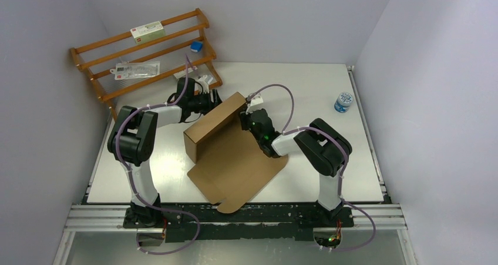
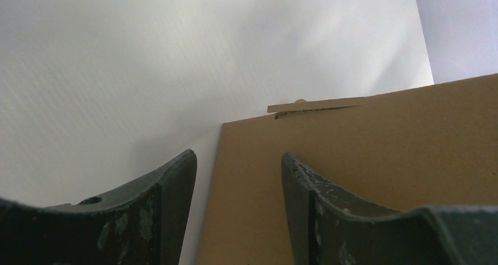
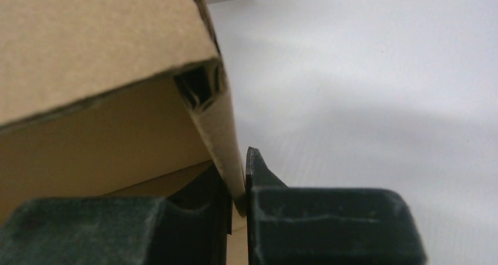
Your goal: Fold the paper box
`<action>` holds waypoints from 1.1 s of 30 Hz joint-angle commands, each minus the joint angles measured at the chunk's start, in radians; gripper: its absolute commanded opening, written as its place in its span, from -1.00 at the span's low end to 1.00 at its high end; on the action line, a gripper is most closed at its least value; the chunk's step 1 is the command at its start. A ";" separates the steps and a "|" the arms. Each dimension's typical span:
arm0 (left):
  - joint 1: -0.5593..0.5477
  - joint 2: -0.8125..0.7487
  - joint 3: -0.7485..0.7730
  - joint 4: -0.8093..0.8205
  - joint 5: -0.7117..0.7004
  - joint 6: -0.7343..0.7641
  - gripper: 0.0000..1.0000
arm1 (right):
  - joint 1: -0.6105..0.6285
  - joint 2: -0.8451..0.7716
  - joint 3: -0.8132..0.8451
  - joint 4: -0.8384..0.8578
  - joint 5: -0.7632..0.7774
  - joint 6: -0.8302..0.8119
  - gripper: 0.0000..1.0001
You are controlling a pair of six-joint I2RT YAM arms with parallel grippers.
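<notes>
Paper box [image 1: 235, 159]: plain brown cardboard, partly folded. One wall stands upright at frame centre; flat panel extends toward lower centre.

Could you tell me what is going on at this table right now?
Two robot arms are folding a plain brown corrugated cardboard box on the white table. One long wall already stands upright, while the rest of the sheet lies flat toward the near edge. The right tool is shut on a cardboard edge at the far end of that wall. The left tool is open on the wall's outer side, with a panel edge between its fingers, not clamped.
</notes>
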State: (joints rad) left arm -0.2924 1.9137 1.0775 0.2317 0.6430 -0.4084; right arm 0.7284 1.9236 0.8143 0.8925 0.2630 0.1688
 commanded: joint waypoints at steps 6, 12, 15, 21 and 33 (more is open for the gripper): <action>-0.079 -0.064 -0.064 0.016 0.155 -0.031 0.18 | -0.017 -0.040 0.059 -0.192 0.248 0.186 -0.85; -0.082 -0.062 -0.100 0.072 0.154 -0.054 0.16 | -0.017 -0.041 0.049 -0.173 0.156 0.155 -0.81; -0.082 -0.075 -0.103 0.069 0.147 -0.048 0.18 | -0.017 -0.034 0.040 -0.143 0.115 0.129 -0.68; -0.079 -0.089 -0.075 0.000 0.083 -0.012 0.22 | -0.022 -0.066 -0.024 -0.029 -0.013 0.066 -0.30; -0.071 -0.162 -0.037 -0.114 -0.130 0.013 0.32 | -0.039 -0.125 -0.121 0.040 -0.049 -0.021 0.08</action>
State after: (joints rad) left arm -0.3618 1.8339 1.0027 0.1867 0.6144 -0.4183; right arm 0.6975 1.8465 0.7174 0.8932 0.2211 0.1829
